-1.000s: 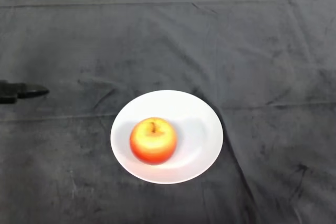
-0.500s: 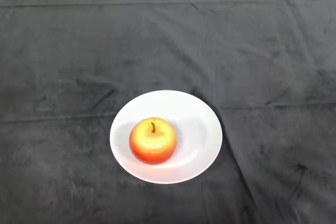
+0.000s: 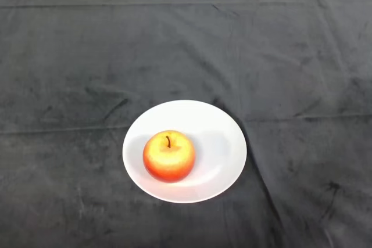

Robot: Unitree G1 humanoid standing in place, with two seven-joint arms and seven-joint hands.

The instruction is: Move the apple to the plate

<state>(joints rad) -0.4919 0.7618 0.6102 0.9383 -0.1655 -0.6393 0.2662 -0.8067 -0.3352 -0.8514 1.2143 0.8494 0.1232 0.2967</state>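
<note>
Basically done, head view: apple sits upright, stem up, on the left part of the white plate on the dark cloth; nothing left to move as far as visible

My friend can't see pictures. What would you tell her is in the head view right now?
A red and yellow apple sits upright, stem up, on the left part of a round white plate. The plate rests on a table covered by a dark, wrinkled cloth, seen from above. Nothing of the robot is in view.
</note>
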